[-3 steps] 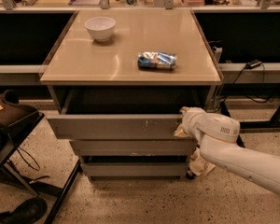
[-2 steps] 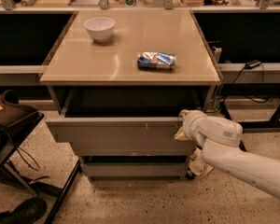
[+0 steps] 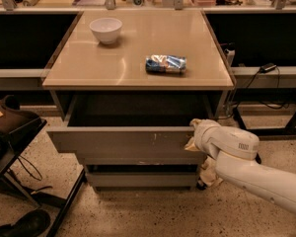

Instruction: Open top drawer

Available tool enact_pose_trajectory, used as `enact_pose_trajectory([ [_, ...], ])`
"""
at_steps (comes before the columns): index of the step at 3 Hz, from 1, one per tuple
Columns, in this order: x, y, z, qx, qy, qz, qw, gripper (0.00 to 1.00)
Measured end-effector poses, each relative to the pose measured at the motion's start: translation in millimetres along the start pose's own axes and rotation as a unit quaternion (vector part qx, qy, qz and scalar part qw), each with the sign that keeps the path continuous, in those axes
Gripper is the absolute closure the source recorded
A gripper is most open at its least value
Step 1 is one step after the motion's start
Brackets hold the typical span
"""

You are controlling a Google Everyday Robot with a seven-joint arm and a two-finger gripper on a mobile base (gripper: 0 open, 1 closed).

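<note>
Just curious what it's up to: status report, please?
Claw at right end of top drawer. Drawer open, inside dark. Black stand close on its left.

My gripper [image 3: 192,135] at the right end of the open top drawer [image 3: 123,142], white bowl [image 3: 106,29] and blue can [image 3: 166,64] on the bench [image 3: 138,43]

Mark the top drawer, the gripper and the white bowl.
top drawer [image 3: 118,141]: camera view, front panel, left of centre.
gripper [image 3: 192,135]: camera view, its tip at the right end of the top drawer's front.
white bowl [image 3: 106,31]: camera view, outer wall facing the camera.
</note>
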State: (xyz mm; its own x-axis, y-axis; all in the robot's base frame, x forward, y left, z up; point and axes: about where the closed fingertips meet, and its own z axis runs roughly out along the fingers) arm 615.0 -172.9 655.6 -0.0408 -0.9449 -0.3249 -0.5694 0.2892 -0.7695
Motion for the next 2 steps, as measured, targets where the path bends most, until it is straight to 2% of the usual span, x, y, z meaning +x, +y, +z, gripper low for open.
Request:
enact_pose_trajectory([
  [2, 2, 16, -23, -0.004, -0.008, -0.005, 0.9999, 1.00],
])
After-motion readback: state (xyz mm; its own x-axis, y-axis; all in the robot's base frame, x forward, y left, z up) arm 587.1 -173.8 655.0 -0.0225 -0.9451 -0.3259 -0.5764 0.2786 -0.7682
